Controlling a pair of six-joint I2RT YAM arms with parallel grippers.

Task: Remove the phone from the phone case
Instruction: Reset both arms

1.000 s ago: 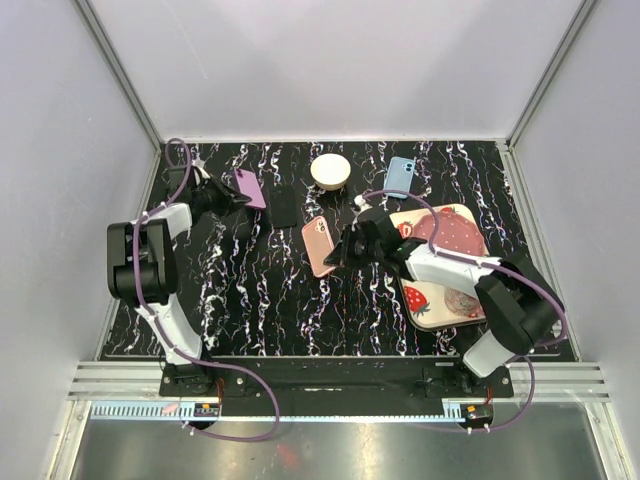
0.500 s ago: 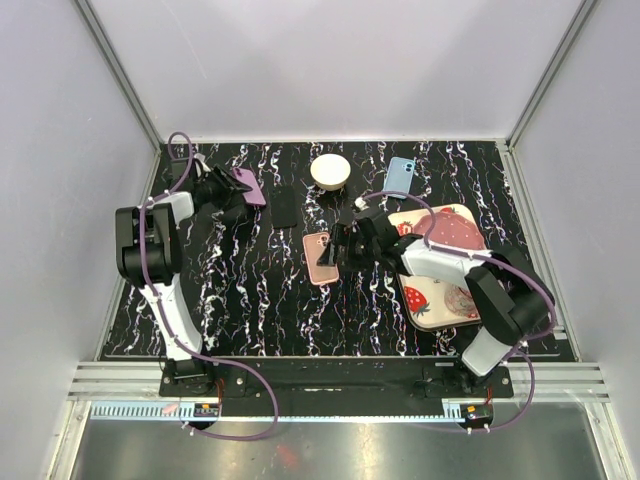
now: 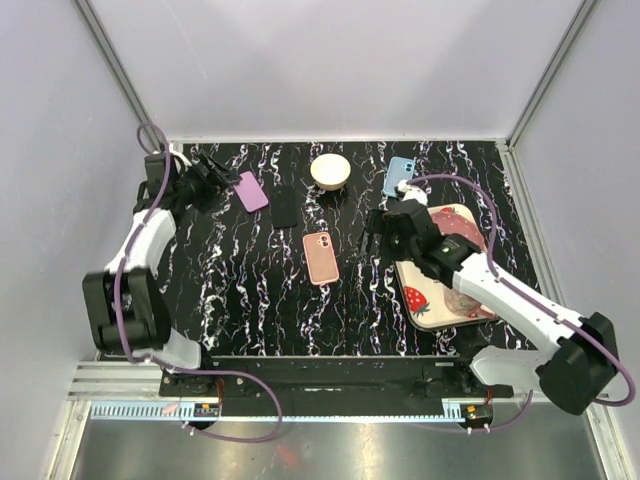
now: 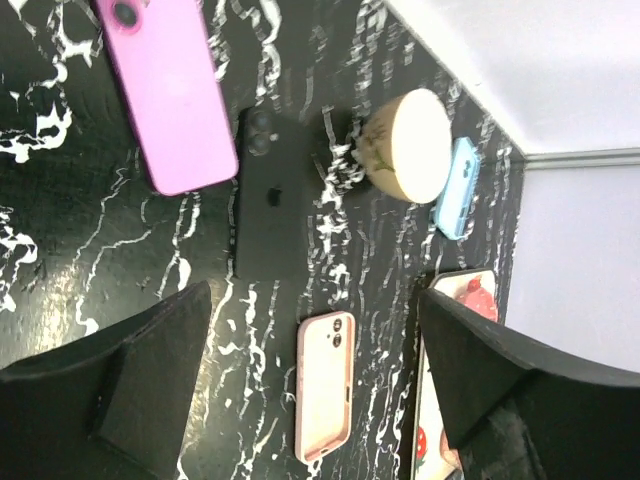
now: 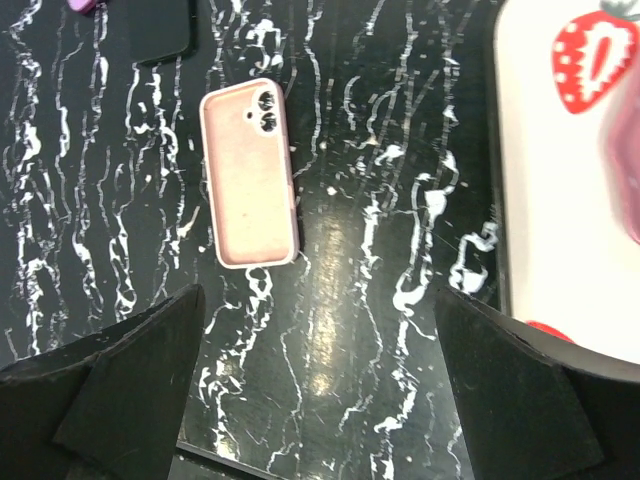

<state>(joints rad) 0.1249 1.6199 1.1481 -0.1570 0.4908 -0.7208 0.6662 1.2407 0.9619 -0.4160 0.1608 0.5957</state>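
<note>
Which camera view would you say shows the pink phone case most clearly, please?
The right wrist view: the pink phone case lies whole and large in frame, its camera cutout plain. The top external view shows the case whole but small; the left wrist view shows the case small, near the bottom edge.

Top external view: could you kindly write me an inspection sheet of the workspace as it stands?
Surface: black marbled table; no spills seen.
Job's things: pink phone case lies flat, open side up, between the arms, not gripped; no phone is inside.
Clutter: purple phone, black phone, cream bowl and blue phone on the far side; strawberry tray on the right.
Grippers: left gripper open, empty, by the purple phone; right gripper open, empty, right of the case.
Cables: purple cables loop along both arms; no snag seen.
Surroundings: pale walls, metal frame.
</note>
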